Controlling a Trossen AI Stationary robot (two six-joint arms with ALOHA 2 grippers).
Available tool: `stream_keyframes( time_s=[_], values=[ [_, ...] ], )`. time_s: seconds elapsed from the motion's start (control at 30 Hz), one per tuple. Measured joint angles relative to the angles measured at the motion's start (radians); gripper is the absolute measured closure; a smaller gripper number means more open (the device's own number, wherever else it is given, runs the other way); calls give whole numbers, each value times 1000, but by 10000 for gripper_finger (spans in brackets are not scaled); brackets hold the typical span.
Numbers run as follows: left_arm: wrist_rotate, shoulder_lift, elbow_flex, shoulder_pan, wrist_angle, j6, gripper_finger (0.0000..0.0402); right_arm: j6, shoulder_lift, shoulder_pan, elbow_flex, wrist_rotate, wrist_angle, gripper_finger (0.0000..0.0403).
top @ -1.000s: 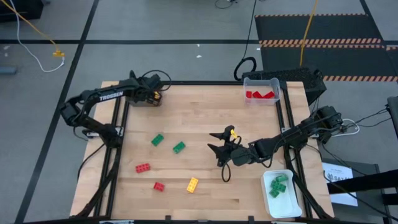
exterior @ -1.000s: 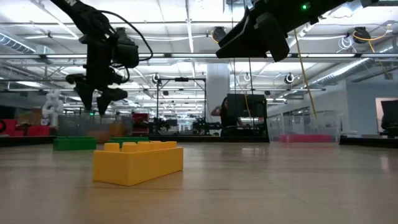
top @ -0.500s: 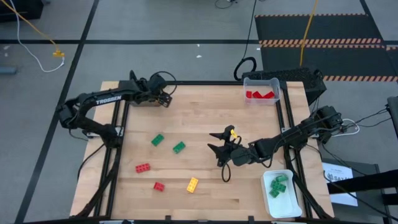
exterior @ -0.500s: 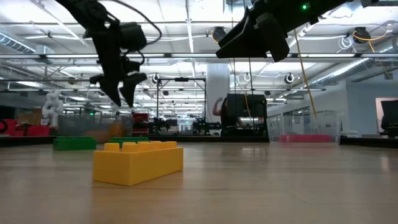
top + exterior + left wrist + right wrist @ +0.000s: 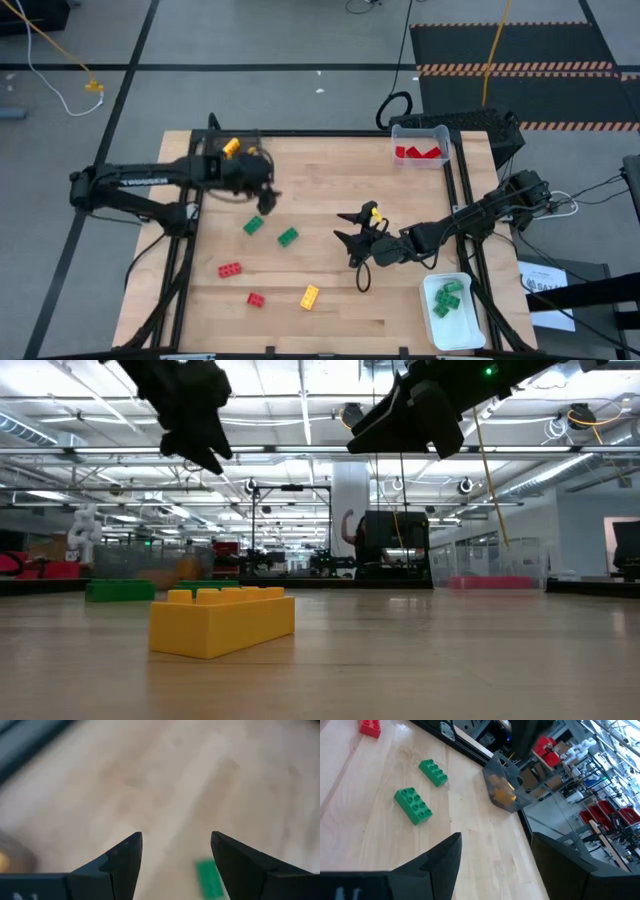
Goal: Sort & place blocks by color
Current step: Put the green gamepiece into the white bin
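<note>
Wooden table (image 5: 320, 180) as the landmark. Over its left half, the left gripper (image 5: 268, 197) hanging empty, fingers (image 5: 125, 857) spread apart, high above the table near a green block (image 5: 254, 225). Behind it at the table's far left corner, a clear bin (image 5: 232, 152) with yellow blocks (image 5: 231, 148) inside. Down toward the near left edge, two red blocks (image 5: 230, 269) and (image 5: 256, 299), then a loose yellow brick (image 5: 310, 296) just to their right. Another green block (image 5: 288, 236) near the table's middle. Right of centre, the right gripper (image 5: 350, 232) parked above the wood, fingers (image 5: 440, 860) wide apart, holding nothing. Far right corner: a bin of red blocks (image 5: 418, 146). Near right corner: a bin of green blocks (image 5: 452, 310).
</note>
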Motion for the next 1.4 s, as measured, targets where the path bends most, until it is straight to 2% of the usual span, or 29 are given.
stream_keyframes(
  time_s=[0.1,0.2,0.33,0.43,0.6,0.8,0.9,1.2,1.4],
  values=[
    [-41,14,-1,-128,-71,-90,163,3,0,0,0,0,0,167],
    [-138,43,-4,-229,-174,-194,163,3,0,0,0,0,0,167],
    [-221,95,-19,-298,-286,-349,163,-16,-11,12,0,14,-3,167],
    [-241,143,-35,-314,-311,-434,163,-28,-53,43,-1,76,53,167],
    [-238,217,-69,-313,-325,-482,163,-12,-159,101,0,75,106,167],
    [-97,279,-110,-286,-332,-506,163,34,-245,154,0,80,10,167],
    [-64,286,-116,-289,-323,-494,163,56,-260,165,0,108,-20,167],
    [-64,310,-121,-289,-268,-454,163,61,-264,167,0,127,-38,167],
    [-54,310,-210,-256,-207,-446,163,59,-264,172,0,127,-34,167]
  ],
)
